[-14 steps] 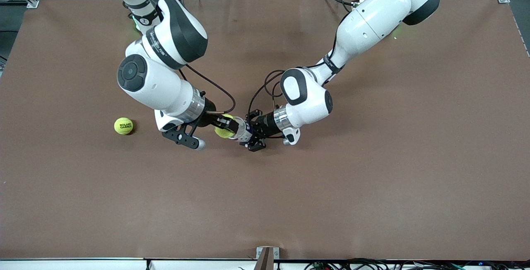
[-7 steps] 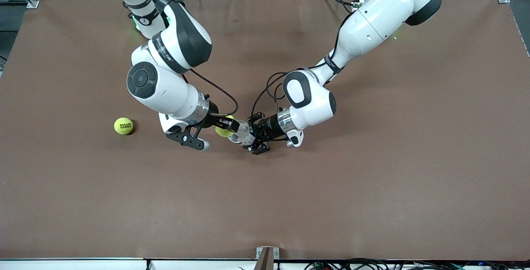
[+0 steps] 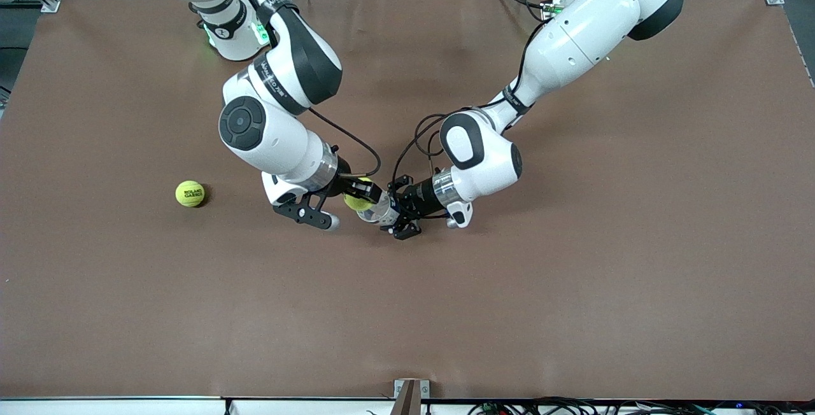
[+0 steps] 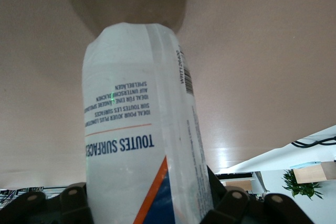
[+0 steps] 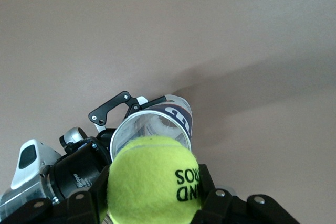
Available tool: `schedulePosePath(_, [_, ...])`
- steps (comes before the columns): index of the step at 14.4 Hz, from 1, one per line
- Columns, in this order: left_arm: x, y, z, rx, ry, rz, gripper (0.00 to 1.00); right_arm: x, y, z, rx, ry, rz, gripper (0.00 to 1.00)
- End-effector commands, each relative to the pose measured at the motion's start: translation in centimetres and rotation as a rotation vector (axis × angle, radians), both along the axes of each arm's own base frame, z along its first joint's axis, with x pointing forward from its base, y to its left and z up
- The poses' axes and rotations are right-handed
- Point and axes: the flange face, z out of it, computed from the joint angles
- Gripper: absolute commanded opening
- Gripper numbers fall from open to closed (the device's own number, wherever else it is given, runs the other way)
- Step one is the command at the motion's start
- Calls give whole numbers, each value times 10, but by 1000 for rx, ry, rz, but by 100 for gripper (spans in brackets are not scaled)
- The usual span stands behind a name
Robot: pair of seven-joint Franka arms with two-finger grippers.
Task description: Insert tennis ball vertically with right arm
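My right gripper (image 3: 358,199) is shut on a yellow-green tennis ball (image 3: 355,202), which fills the right wrist view (image 5: 149,179) between the black fingers (image 5: 210,195). The ball sits at the open mouth of a clear plastic ball can (image 3: 377,211), whose rim (image 5: 177,109) shows just past the ball. My left gripper (image 3: 396,209) is shut on that can and holds it tilted, low over the middle of the brown table (image 3: 573,275). In the left wrist view the can's white, blue and orange label (image 4: 134,129) runs out from the gripper (image 4: 151,205).
A second tennis ball (image 3: 190,193) lies on the table toward the right arm's end. The right arm's camera bracket (image 3: 305,212) hangs low beside the held ball. A metal post (image 3: 411,396) stands at the table's near edge.
Both grippers have shifted together a little toward the left arm's end of the table, the ball staying at the can's mouth. The loose ball has not moved.
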Motion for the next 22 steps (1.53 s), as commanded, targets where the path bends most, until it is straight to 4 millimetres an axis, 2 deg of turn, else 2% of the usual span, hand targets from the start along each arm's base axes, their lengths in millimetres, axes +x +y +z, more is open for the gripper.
schedulePosePath(1, [-2,9,3,-16,-7,-2,70,2,6,-1,-3,-17,1,42])
schedulePosePath(7, [-8,9,6,-28,-5,-11,70,-1,26,-11,16,-64,7,43])
schedulePosePath(11, [-8,9,10,-29,-12,-12,70,-2,28,-14,9,-61,13,44])
schedulePosePath(13, [-8,9,10,-29,-12,-12,70,-2,27,-16,5,-57,13,57])
schedulePosePath(14, [-7,10,10,-29,-12,-11,70,-3,26,-17,3,-52,16,81])
schedulePosePath(15, [-8,10,10,-27,-11,-12,70,-3,26,-16,1,-52,19,100])
schedulePosePath(19, [-8,13,10,-23,-15,-13,70,-1,15,-8,-13,-26,22,100])
schedulePosePath(20, [-7,14,11,-24,-15,-11,70,-2,7,-9,-42,4,36,100])
schedulePosePath(22, [-7,14,12,-24,-18,-12,70,-1,-26,11,-139,31,73,100])
